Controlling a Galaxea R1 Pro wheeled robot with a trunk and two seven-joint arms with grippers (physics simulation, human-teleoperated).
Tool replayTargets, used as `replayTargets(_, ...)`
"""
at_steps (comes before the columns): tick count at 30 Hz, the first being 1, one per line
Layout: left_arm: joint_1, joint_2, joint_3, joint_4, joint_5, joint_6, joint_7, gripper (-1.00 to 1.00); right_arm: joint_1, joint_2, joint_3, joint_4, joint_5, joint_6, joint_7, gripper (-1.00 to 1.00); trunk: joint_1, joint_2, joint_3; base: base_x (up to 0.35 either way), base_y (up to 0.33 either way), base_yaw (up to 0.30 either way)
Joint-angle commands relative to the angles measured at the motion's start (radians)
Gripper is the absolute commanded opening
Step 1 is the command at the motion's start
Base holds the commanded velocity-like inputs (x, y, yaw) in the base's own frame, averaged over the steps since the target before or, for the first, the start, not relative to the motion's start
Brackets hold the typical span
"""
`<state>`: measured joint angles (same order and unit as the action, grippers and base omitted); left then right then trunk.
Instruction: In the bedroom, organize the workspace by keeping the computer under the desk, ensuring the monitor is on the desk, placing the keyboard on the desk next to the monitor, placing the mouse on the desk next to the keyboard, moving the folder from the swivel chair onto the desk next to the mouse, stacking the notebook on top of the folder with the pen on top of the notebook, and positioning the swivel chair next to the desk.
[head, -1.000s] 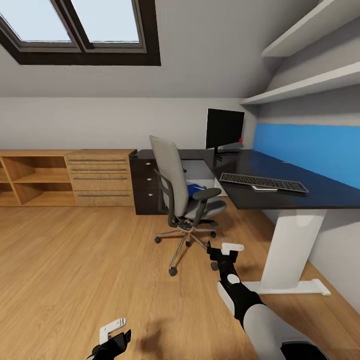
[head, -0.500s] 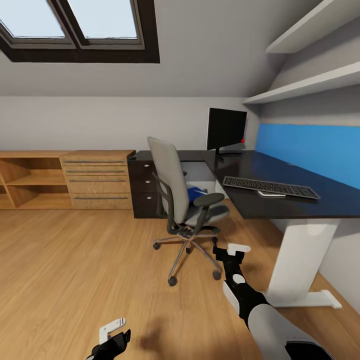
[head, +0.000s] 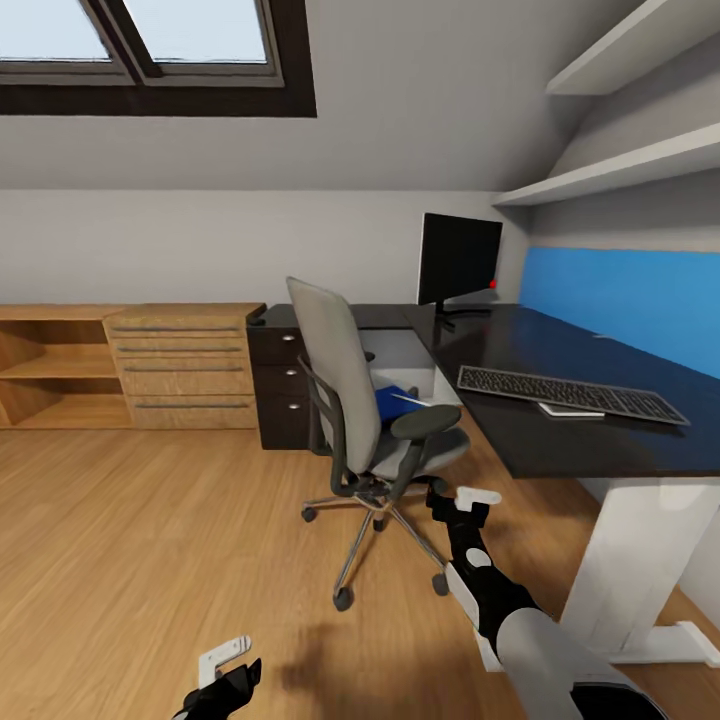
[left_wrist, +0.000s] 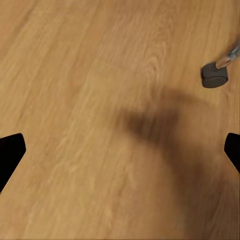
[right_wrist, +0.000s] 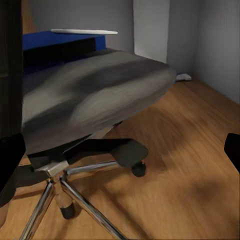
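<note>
The grey swivel chair (head: 345, 385) stands on the wood floor in front of the black desk (head: 530, 440), its back toward me. The blue folder (head: 392, 402) lies on its seat with the thin white pen (head: 411, 398) on top; both also appear in the right wrist view, folder (right_wrist: 55, 41) and pen (right_wrist: 82, 32). On the desk are the monitor (head: 458, 258), the keyboard (head: 570, 393) and a pale notebook (head: 571, 409). A light grey computer (head: 398, 347) sits under the desk. My right gripper (head: 458, 497) is open just short of the seat. My left gripper (head: 228, 668) hangs open over the floor. The mouse is out of view.
A light wooden drawer chest (head: 185, 365) and open shelving (head: 45, 365) line the back wall to the left. The desk's white pedestal leg (head: 640, 560) stands right of my right arm. A chair caster (left_wrist: 215, 75) is near my left gripper. A blue wall panel (head: 630, 300) runs behind the desk.
The whole picture has shifted: the camera has come closer to the chair and desk, which now look larger and lower. Both arms hold the same pose in the view.
</note>
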<state>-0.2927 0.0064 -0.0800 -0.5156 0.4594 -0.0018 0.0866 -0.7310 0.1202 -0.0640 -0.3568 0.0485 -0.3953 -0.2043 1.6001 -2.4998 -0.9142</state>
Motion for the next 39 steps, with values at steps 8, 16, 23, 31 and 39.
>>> replayTargets(8, 0.000, 0.001, -0.007, -0.001, 0.007, -0.001, 0.009, 1.00, -0.001, -0.007, -0.007, 0.000, 0.005, -0.004, 0.000, 1.00, 0.000, 0.000, -0.001, 0.333, 0.000, 0.000)
replayTargets(16, 0.000, 0.000, -0.007, -0.001, 0.006, -0.001, 0.009, 1.00, -0.001, -0.013, -0.007, 0.000, 0.004, -0.004, 0.000, 1.00, 0.000, 0.000, -0.001, 0.242, 0.000, 0.000)
replayTargets(23, 0.000, -0.003, -0.008, -0.002, 0.004, -0.001, 0.010, 1.00, -0.001, -0.014, -0.007, -0.001, 0.004, -0.004, 0.000, 1.00, 0.000, 0.000, -0.001, 0.021, 0.000, 0.000)
replayTargets(31, 0.000, -0.003, -0.007, -0.002, 0.004, -0.001, 0.010, 1.00, -0.001, -0.014, -0.007, -0.001, 0.005, -0.005, 0.000, 1.00, 0.003, -0.002, -0.020, 0.001, 0.000, 0.000)
replayTargets(39, 0.000, -0.003, -0.007, -0.001, 0.004, -0.001, 0.010, 1.00, 0.000, -0.014, -0.007, -0.001, 0.005, -0.006, 0.000, 1.00, 0.006, -0.003, -0.051, 0.000, 0.000, 0.000)
